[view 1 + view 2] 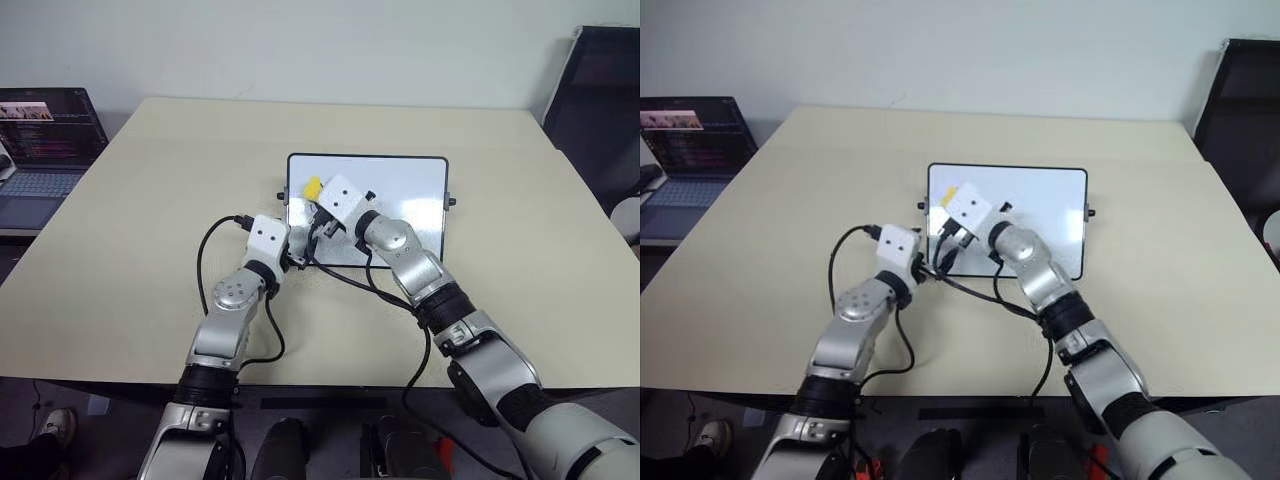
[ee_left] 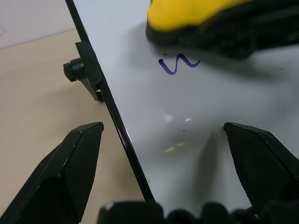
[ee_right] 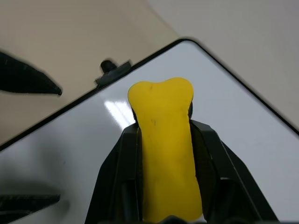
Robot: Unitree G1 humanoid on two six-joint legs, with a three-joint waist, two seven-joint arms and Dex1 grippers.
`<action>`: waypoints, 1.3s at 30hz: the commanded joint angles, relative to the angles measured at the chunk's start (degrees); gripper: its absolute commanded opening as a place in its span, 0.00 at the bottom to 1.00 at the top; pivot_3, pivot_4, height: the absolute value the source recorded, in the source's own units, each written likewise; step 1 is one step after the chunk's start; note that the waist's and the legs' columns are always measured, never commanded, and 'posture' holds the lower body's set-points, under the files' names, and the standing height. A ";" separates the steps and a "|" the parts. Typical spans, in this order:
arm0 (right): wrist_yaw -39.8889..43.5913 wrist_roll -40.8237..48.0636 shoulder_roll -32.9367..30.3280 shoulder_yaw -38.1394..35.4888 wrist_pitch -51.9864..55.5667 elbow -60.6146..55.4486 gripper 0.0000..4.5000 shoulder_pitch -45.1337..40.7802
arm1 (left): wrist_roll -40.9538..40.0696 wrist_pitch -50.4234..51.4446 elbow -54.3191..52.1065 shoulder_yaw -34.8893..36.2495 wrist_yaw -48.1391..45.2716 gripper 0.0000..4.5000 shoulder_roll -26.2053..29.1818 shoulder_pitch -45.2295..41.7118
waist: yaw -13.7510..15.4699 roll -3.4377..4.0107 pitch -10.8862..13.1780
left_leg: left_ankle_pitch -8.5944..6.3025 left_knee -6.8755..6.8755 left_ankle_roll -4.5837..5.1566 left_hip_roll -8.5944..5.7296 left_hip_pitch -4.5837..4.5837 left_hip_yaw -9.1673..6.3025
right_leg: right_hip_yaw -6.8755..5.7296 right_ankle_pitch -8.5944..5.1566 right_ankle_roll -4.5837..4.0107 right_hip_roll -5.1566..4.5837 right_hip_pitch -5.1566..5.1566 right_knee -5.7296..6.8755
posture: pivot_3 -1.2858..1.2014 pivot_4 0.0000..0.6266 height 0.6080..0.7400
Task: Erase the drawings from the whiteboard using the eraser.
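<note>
Right wrist view showed our right end effector (image 3: 166, 154) pinching the eraser (image 3: 166, 140) between its two fingers, over the left part of the whiteboard (image 1: 400, 195). Our left end effector (image 2: 163, 140) stood spread, one finger over the desk (image 1: 150, 220), the other over the board, straddling the frame near its left knob (image 2: 74, 71). We saw one blue squiggle of the drawings (image 2: 178, 64) just beside the eraser's dark underside. A laptop (image 1: 45, 150) sat at far left.
</note>
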 commanded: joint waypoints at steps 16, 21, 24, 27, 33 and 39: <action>0.23 -1.61 -0.58 0.18 3.37 -0.89 0.24 -1.61 | -0.13 -0.92 -1.44 -0.08 -0.65 1.00 0.06 -1.55 | -0.03 0.01 0.01 | 0.00 0.01 0.00 0.01 -0.01 -0.05 | -0.02 0.00 0.00 -0.02 -0.01 0.03 | 0.52 0.24 1.00; 2.39 -2.23 -2.30 1.49 5.87 -6.67 0.24 4.03 | -0.14 -0.97 -1.42 0.08 -0.67 1.00 0.21 -1.47 | 0.04 0.01 0.01 | 0.00 0.00 0.00 0.00 -0.01 -0.06 | -0.03 0.00 0.00 -0.03 0.00 0.01 | 0.52 0.24 1.00; 3.76 -2.58 -3.51 2.07 7.63 -10.53 0.24 7.18 | -0.13 -1.04 -1.38 0.17 -0.66 1.00 0.30 -1.42 | 0.04 0.01 0.00 | 0.00 0.01 0.00 -0.01 -0.01 -0.06 | -0.03 0.00 0.01 -0.04 0.02 0.01 | 0.52 0.24 1.00; 3.72 -2.62 -4.46 1.61 8.44 -11.71 0.24 7.76 | -0.11 -1.15 -1.18 0.19 -0.68 1.00 0.32 -1.59 | 0.04 0.01 0.00 | 0.00 0.05 0.00 -0.01 0.01 -0.05 | -0.04 0.00 0.01 -0.02 0.03 0.04 | 0.52 0.24 1.00; 1.85 -2.00 -4.41 0.12 7.45 -8.27 0.24 4.05 | -0.09 -1.54 -0.34 -0.02 -0.91 1.00 0.19 -2.29 | 0.11 0.00 0.00 | 0.01 0.07 0.00 -0.02 0.01 -0.04 | -0.06 0.00 0.01 -0.02 0.05 0.03 | 0.52 0.24 1.00; -1.13 -0.76 -2.79 -1.31 3.66 -1.91 0.24 -1.76 | -0.07 -1.83 -0.18 -0.14 -1.07 1.00 0.20 -2.22 | 0.07 0.00 0.00 | 0.05 0.07 0.03 -0.01 0.02 0.01 | -0.07 0.00 0.00 -0.01 0.05 0.03 | 0.52 0.24 1.00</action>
